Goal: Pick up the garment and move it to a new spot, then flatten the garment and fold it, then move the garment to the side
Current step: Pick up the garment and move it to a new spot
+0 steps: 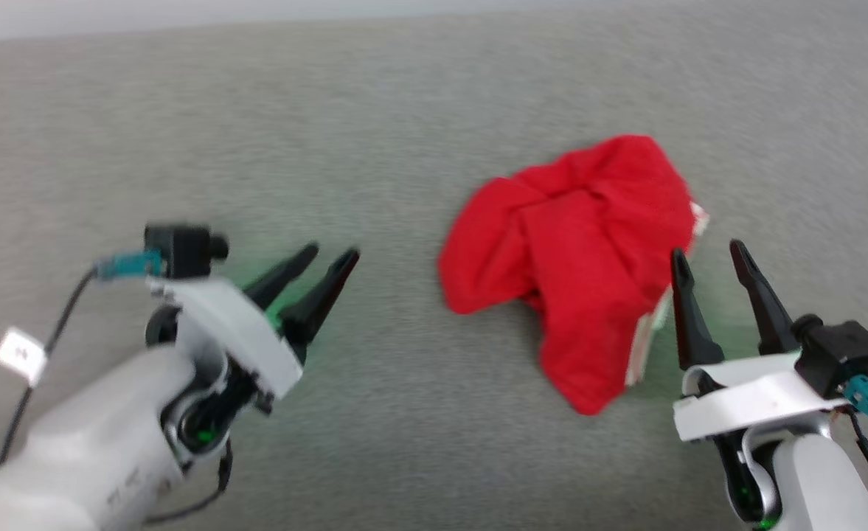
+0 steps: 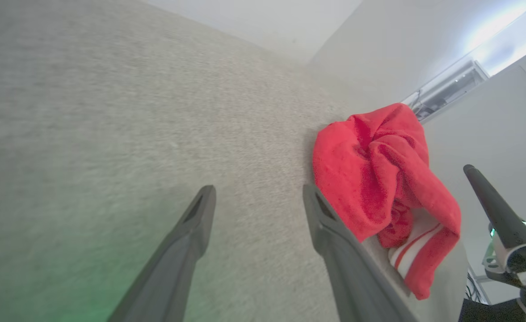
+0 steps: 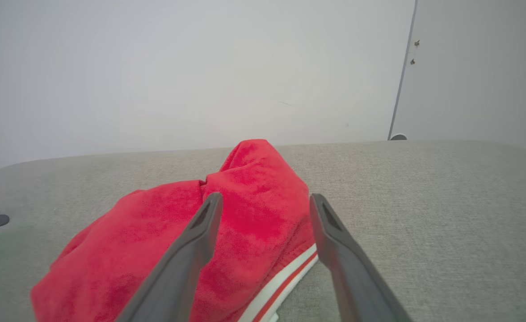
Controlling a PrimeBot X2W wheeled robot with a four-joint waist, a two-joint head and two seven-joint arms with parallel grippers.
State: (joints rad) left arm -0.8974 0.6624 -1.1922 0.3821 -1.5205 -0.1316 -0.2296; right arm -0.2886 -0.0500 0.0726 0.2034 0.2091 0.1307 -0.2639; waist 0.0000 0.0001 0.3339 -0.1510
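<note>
The garment (image 1: 581, 258) lies crumpled in a heap on the grey fabric surface, red side up, with white-and-red striped trim showing at its right edge. It also appears as a bunched garment (image 2: 379, 179) in the left wrist view and a nearer garment (image 3: 227, 232) in the right wrist view. My left gripper (image 1: 328, 264) stands open over bare fabric to the left of it, holding nothing. My right gripper (image 1: 706, 254) is open just right of the heap, beside the striped trim, with nothing between its fingers.
The grey fabric surface (image 1: 375, 125) stretches wide around the heap, with free room to the left and behind. A pale wall (image 3: 200, 67) rises past its far edge. A cable and white tag (image 1: 21, 355) hang from my left arm.
</note>
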